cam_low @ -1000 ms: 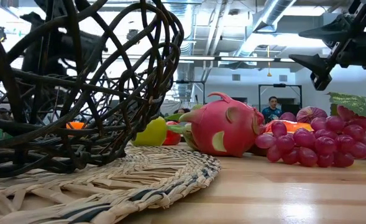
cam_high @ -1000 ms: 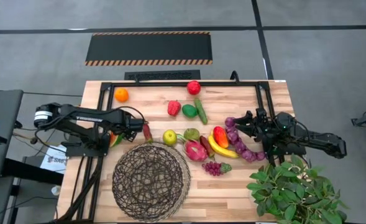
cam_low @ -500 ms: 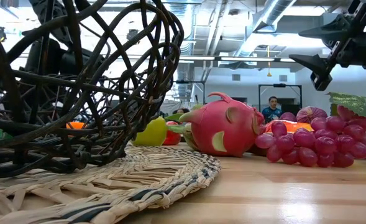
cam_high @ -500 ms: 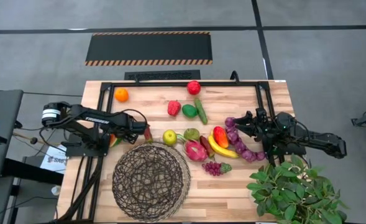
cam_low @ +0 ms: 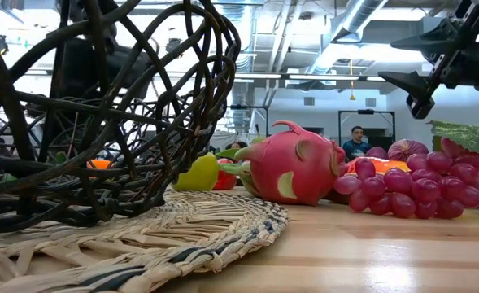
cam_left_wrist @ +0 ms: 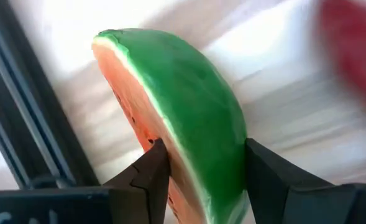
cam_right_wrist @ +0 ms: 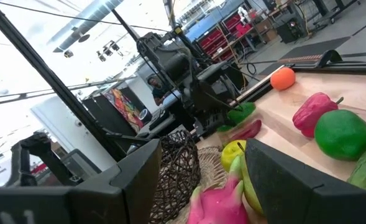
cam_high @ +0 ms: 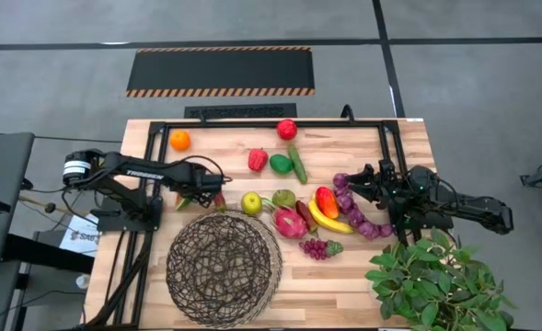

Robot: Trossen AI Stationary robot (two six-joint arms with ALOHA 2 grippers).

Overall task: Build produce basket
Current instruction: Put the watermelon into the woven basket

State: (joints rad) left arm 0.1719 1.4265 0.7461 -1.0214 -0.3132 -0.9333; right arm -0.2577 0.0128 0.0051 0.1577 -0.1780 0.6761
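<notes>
My left gripper (cam_high: 195,195) is shut on a watermelon slice (cam_left_wrist: 183,118) with a green rind and red flesh. It stands just beyond the far-left rim of the brown woven wire basket (cam_high: 223,267) (cam_low: 101,122). A red chilli (cam_high: 218,196) lies beside it. My right gripper (cam_high: 355,176) (cam_low: 422,89) is open and hovers over purple produce (cam_high: 355,213) at the table's right. Between the arms lie a pink dragonfruit (cam_high: 289,222) (cam_low: 296,167), a banana (cam_high: 330,222), grapes (cam_high: 317,246), a cucumber (cam_high: 296,163), a red pepper (cam_high: 257,159), an apple (cam_high: 287,129) and an orange (cam_high: 179,140). My left gripper pinches the watermelon slice between its two fingers, one on the red flesh face (cam_left_wrist: 146,138) and one on the green rind (cam_left_wrist: 232,155). The fingers reach in from the table's left. The left wrist view shows the slice (cam_right_wrist: 241,112) held off the table.
The basket sits on a round woven mat (cam_low: 182,232) at the table's near edge. A leafy green plant (cam_high: 432,276) fills the near right corner. A black frame (cam_high: 252,124) runs along the table's far and left sides. A person (cam_low: 358,140) stands far off in the room.
My left gripper has carried the watermelon slice toward the table's right, from beside the black frame's left rail to the basket's far-left rim. The right arm has kept still.
</notes>
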